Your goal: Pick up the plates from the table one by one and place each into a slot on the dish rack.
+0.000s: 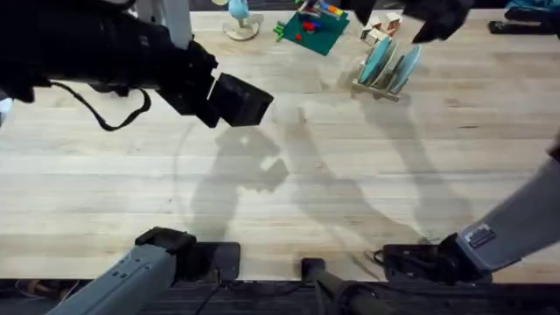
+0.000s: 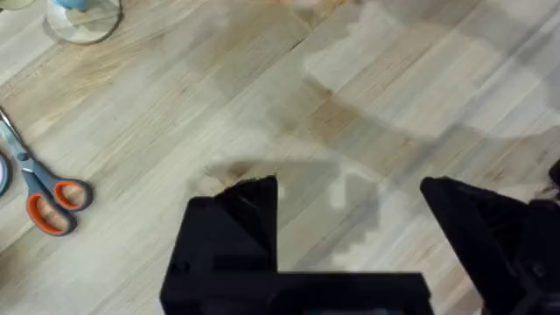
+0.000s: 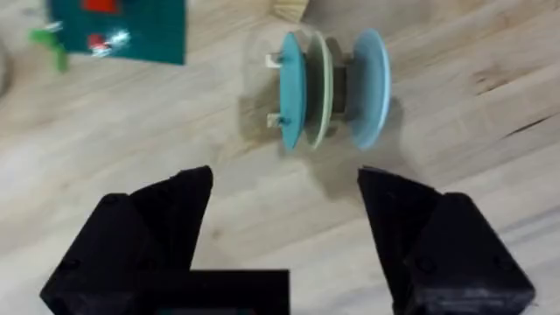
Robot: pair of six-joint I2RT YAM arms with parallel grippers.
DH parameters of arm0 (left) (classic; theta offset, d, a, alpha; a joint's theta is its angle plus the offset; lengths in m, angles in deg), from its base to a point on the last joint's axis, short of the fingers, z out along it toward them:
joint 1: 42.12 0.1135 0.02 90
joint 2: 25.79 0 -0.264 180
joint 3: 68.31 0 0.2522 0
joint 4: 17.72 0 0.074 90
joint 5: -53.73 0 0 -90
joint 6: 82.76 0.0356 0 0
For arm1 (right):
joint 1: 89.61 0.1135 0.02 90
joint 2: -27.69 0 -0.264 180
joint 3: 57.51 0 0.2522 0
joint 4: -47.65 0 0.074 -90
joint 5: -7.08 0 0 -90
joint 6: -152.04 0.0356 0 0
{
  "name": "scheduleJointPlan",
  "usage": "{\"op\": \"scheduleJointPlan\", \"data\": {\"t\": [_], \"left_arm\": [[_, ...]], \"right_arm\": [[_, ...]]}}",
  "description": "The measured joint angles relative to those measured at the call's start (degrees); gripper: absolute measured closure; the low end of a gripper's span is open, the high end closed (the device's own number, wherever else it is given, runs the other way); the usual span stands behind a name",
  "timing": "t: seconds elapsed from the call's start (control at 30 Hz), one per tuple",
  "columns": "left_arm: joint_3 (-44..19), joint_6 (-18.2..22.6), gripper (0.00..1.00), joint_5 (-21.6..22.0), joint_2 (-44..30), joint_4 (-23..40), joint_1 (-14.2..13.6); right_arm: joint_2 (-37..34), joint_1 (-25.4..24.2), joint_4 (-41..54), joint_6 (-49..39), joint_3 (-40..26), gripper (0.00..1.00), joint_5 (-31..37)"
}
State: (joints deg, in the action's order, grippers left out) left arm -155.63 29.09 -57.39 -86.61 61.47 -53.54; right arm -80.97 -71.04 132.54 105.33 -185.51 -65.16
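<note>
Rack [image 1: 385,74] at upper right of overhead, loaded.
Holding three plates upright in slots: turquoise [image 3: 291,90], cream [image 3: 322,87], paler blue [image 3: 371,87]. Left gripper [image 2: 350,214] and right gripper [image 3: 284,206] both spread wide, empty, above table [image 1: 350,175].

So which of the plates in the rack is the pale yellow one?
The cream plate, standing on edge in the middle of the dish rack, close against the turquoise plate; the sky-blue plate stands a slot apart on its other side.
</note>
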Motion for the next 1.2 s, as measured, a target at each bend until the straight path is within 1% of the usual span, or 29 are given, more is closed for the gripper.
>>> {"op": "scheduleJointPlan", "data": {"t": [0.13, 0.23, 0.53, 0.63, 0.73, 0.83, 0.97, 1.2], "left_arm": [[0.0, 0.0, 0.007, 0.0, 0.0, 0.0, 0.0], [0.0, 0.0, 0.006, 0.0, 0.0, 0.0, 0.0], [0.0, 0.0, 0.008, 0.0, 0.0, 0.0, 0.0], [0.0, 0.0, 0.008, 0.0, 0.0, 0.0, 0.0], [0.0, 0.0, 0.008, 0.0, 0.0, 0.0, 0.0], [0.0, 0.0, 0.008, 0.0, 0.0, 0.0, 0.0], [0.0, 0.0, 0.008, 0.0, 0.0, 0.0, 0.0], [0.0, 0.0, 0.007, 0.0, 0.0, 0.0, 0.0]], "right_arm": [[6.3, 1.6, 2.7, -2.9, -0.2, 0.006, 0.0], [10.2, 2.5, 6.8, -5.2, -0.4, 0.006, 0.0], [18.1, 3.8, 20.2, -10.3, -0.4, 0.005, 0.0], [20.2, 5.0, 21.5, -11.9, -0.5, 0.006, 0.8], [22.9, 7.7, 21.5, -12.6, 0.5, 0.005, 2.9], [27.3, 10.8, 21.2, -12.9, 4.5, 0.006, 4.0], [35.1, 13.6, 19.8, -12.9, 13.7, 0.006, 4.5], [48.0, 14.4, 12.6, -12.9, 29.8, 0.005, 2.5]]}}
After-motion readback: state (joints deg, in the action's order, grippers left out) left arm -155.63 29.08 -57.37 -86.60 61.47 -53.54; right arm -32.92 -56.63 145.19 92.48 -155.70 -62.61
